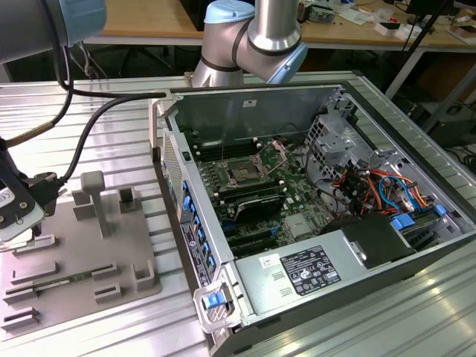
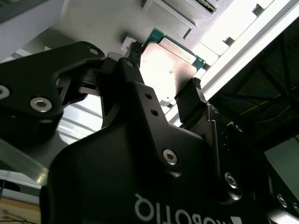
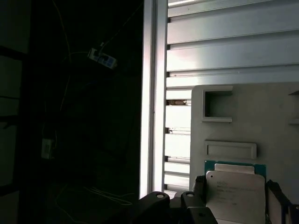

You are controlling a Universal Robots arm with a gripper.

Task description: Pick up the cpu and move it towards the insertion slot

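A lab: opened computer case (image 1: pixel 245 111) on slatted aluminium table (image 1: pixel 126 141), cluttered workbenches (image 1: pixel 149 21) behind.

cpu (image 3: pixel 235 196) between jaws, grey tray (image 3: pixel 266 112) behind

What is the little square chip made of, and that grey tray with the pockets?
The cpu: its top looks like metal, silvery and smooth, and it shines brightly in the second wrist view. The thin green border looks like circuit board. The grey tray: probably plastic, since it is a dull, even grey with blocky moulded pockets and no shine.
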